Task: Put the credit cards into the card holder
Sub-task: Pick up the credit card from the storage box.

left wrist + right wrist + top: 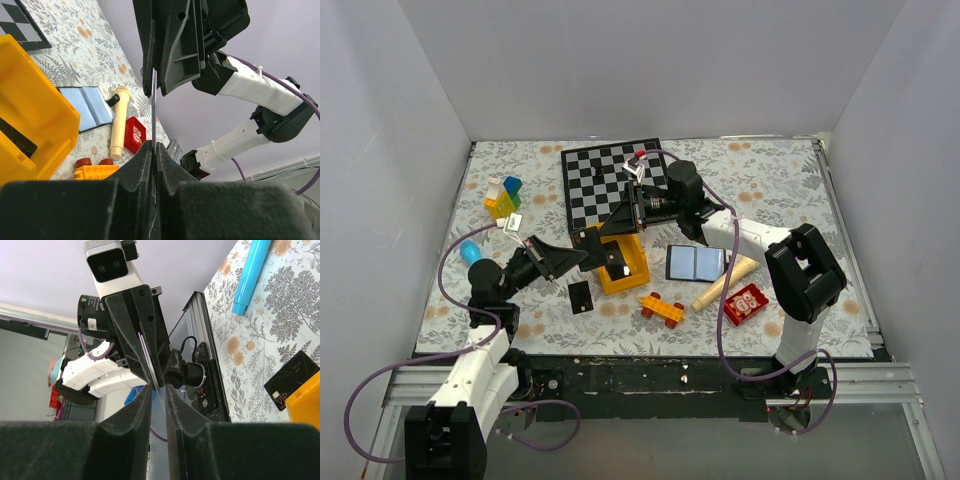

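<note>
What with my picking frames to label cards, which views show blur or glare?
Top external: even, diffuse light, soft shadows, sharp throughout. Left wrist: the left fingers are a dark blur; the credit card shows only edge-on. Right wrist: the right fingers blurred too, tablecloth sharp.

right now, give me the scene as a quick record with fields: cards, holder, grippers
held card: edge-on in the air between the two grippers, by the yellow bin
left gripper: shut on held card
right gripper: fingers either side of the card's other edge; grip unclear
loose card: flat on the table, left of the bin
card holder: lying open, blue-grey inside up, right of the bin
other items: chessboard behind the bin, red box right of the holder
</note>
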`<state>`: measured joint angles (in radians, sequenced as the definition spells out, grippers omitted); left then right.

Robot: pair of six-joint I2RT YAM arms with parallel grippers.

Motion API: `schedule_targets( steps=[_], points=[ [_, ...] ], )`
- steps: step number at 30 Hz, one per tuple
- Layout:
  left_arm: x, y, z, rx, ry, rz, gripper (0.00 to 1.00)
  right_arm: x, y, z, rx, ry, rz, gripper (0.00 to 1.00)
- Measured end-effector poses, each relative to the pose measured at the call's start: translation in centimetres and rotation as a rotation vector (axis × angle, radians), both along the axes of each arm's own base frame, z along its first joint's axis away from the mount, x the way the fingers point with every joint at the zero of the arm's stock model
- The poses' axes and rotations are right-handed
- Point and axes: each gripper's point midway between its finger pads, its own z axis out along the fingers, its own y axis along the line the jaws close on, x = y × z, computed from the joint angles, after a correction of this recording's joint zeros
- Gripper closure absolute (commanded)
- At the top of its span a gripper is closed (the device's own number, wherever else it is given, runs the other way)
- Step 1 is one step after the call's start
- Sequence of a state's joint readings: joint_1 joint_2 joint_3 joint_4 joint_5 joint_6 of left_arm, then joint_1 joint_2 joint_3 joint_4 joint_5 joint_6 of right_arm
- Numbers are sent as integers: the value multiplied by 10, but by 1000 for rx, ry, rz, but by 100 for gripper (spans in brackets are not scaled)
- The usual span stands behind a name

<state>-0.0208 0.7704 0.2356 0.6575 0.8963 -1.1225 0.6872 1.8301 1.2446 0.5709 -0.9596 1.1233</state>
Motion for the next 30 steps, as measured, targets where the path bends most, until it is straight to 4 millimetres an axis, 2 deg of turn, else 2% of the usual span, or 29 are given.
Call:
schedule_targets(
  steps=[6,10,13,14,21,27,30],
  points=[
    [2,0,2,-8,-3,0,100,-3,0,3,10,-6,15,73],
    [3,0,3,-10,-7,-1,100,-5,1,3,10,-4,21,66],
    [4,0,6,-10,-16,-1,100,-6,1,2,10,-6,23,65],
    [4,0,6,-10,-17,-1,100,-6,1,2,10,-7,23,67],
    [3,0,7,-10,-20,-1,100,-6,1,-1,4,-7,23,97],
    [3,0,7,-12,-17,-1,100,-7,1,1,11,-13,28,99],
    [4,0,6,-12,-16,1,93,-7,1,3,20,-22,29,99]
  ],
)
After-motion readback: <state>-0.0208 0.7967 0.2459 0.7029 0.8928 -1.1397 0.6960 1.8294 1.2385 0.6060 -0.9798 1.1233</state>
